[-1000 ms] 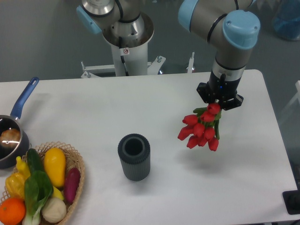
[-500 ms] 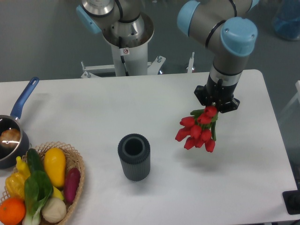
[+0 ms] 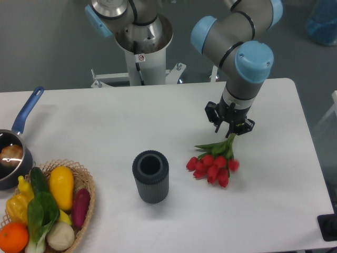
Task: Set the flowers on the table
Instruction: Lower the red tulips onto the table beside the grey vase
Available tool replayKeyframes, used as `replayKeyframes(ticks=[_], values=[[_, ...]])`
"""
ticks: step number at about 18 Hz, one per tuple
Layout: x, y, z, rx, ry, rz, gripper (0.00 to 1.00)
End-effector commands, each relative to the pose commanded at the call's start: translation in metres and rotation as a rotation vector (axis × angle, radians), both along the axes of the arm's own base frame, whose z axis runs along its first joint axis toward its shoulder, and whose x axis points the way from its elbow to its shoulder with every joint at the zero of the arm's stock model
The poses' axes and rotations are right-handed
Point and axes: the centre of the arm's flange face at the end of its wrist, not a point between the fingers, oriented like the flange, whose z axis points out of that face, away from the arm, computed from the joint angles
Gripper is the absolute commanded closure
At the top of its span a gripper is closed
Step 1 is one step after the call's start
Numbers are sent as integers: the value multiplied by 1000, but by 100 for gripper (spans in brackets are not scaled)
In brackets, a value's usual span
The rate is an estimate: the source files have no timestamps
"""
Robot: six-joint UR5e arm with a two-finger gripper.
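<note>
Red flowers point(image 3: 212, 166) lying on desk point(image 3: 105, 121), stems apparently out of end effector point(image 3: 229, 128); placing step, next: lift clear.

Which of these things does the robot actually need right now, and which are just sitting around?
Needed:
- flowers, lying down
- table
- hand, at the stems

Just sitting around:
- dark ribbed vase
- wicker basket of vegetables
- blue-handled pot
</note>
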Motion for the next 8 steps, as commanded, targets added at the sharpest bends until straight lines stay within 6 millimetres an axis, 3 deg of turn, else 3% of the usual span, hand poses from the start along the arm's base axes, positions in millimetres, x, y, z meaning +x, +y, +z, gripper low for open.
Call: replayKeyframes(ticks=[8], values=[[-24,-14,21,38,90,32,0]])
